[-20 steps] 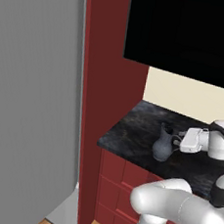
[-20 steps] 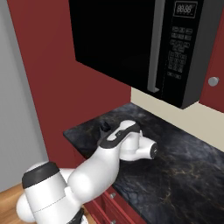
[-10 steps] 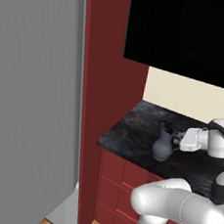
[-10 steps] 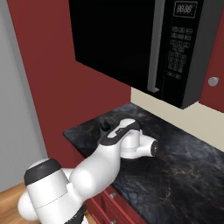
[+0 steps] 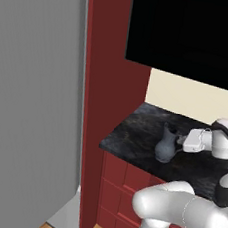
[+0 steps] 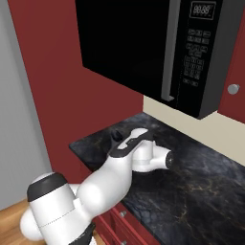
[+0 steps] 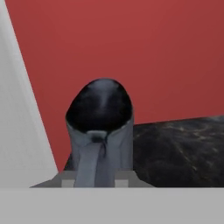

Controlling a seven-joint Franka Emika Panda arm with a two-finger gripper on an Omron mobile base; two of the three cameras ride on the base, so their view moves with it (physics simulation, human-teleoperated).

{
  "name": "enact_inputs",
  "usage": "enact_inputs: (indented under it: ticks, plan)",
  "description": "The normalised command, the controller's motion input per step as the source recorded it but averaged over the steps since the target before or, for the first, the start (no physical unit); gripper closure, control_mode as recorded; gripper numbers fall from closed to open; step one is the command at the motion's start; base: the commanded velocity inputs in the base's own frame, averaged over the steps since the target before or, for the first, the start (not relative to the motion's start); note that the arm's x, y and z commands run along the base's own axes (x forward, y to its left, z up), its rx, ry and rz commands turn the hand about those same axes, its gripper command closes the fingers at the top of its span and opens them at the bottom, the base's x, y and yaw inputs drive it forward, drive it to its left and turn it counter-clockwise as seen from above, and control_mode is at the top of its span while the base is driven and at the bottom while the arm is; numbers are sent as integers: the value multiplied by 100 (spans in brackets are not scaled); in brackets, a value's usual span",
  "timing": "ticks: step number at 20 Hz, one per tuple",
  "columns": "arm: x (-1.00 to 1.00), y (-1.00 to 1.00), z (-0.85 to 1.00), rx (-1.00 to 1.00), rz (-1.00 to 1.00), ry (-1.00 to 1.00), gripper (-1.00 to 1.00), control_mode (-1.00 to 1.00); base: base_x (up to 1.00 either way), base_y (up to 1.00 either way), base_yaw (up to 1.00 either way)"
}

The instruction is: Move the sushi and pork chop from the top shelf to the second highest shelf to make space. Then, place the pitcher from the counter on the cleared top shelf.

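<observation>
The dark blue-grey pitcher [image 5: 166, 146] stands upright on the black speckled counter [image 5: 133, 138], near its left end. My gripper [image 5: 182, 142] reaches in level from the right and meets the pitcher's handle side. In the hand view the pitcher [image 7: 100, 127] is very close, and its handle runs down the middle to my gripper [image 7: 94, 181]. The fingertips are hidden there, so the jaw state is unclear. The sushi, the pork chop, the top shelf and the second highest shelf are out of view.
A tall dark red cabinet wall [image 5: 111, 85] rises just left of the counter, with a flat grey fridge side [image 5: 32, 101] beyond it. A black microwave [image 6: 191, 57] hangs above the counter [image 6: 201, 191]. Red drawer fronts [image 5: 122, 187] sit below the counter edge.
Slight in the base views; the arm has shifted and risen a little.
</observation>
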Motion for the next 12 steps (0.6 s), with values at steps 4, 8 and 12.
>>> enact_inputs:
  ticks: [4,8,12]
  plan:
    - [-24,10,0,0,6,0,100,-100,0,0,0]
    - [-69,46,0,-2,3,-9,100,-100,0,0,0]
    - [-66,58,18,-4,-4,-20,100,-100,0,0,0]
